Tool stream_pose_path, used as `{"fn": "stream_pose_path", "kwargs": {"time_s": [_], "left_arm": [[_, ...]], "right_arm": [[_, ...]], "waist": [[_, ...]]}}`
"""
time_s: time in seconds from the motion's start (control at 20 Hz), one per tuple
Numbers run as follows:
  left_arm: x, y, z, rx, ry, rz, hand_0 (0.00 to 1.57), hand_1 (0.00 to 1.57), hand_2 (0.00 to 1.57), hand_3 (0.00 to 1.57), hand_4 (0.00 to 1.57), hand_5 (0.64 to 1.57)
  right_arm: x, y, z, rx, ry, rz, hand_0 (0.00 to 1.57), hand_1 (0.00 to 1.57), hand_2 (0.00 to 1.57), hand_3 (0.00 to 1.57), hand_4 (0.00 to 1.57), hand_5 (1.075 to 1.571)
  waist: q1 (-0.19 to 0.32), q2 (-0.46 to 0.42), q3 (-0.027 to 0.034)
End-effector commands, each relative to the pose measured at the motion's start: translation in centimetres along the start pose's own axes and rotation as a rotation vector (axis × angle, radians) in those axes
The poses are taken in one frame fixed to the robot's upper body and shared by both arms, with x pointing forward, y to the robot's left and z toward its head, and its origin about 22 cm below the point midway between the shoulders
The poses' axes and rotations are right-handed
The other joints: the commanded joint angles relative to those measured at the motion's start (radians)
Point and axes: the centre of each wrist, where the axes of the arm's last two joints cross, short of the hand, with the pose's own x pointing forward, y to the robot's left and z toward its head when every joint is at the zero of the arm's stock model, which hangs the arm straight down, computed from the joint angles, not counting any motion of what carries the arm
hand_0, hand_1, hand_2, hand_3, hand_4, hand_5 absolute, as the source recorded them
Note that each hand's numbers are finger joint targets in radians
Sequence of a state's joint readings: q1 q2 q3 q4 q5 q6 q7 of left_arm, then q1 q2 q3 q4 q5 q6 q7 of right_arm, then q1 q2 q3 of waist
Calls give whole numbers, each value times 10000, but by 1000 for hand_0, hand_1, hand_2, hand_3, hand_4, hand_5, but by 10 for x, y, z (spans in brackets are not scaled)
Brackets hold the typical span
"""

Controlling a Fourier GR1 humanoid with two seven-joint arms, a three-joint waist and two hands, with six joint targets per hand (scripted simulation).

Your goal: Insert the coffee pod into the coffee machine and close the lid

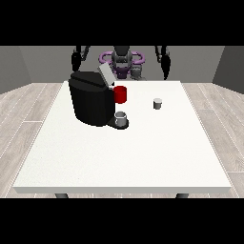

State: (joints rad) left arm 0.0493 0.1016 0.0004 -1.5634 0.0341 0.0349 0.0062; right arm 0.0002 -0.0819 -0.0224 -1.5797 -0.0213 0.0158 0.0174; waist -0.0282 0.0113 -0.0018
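Note:
A black coffee machine (90, 99) stands on the left half of the white table (124, 152), its grey lid (105, 75) tilted up and open. A small grey coffee pod (157, 103) sits upright on the table to the right of the machine. A grey cup (121, 118) rests on the machine's drip base. Both hands hang behind the table's far edge, well away from the pod: the hand at the view's left (76, 60) and the hand at the view's right (166, 63). Neither holds anything.
A red pod holder juts from the right side of the machine. The robot's torso (122, 59) is centred beyond the far edge. Bare white tabletop stretches across the front and right side.

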Motion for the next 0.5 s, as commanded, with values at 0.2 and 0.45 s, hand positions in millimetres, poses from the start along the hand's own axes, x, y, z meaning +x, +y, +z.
{"fn": "stream_pose_path", "kwargs": {"time_s": [0.2,0.45], "left_arm": [[16,-9,-19,-1829,-1612,381,0,0,0,0,685,1571],[28,16,-38,-2159,-1463,-947,0,0,0,0,587,1571]], "right_arm": [[-22,-5,4,224,-374,-334,0,0,0,0,328,1571],[-11,-1,-6,-273,-1293,-1215,0,0,0,0,324,1571]], "waist": [[3,118,20],[-267,241,19]]}}
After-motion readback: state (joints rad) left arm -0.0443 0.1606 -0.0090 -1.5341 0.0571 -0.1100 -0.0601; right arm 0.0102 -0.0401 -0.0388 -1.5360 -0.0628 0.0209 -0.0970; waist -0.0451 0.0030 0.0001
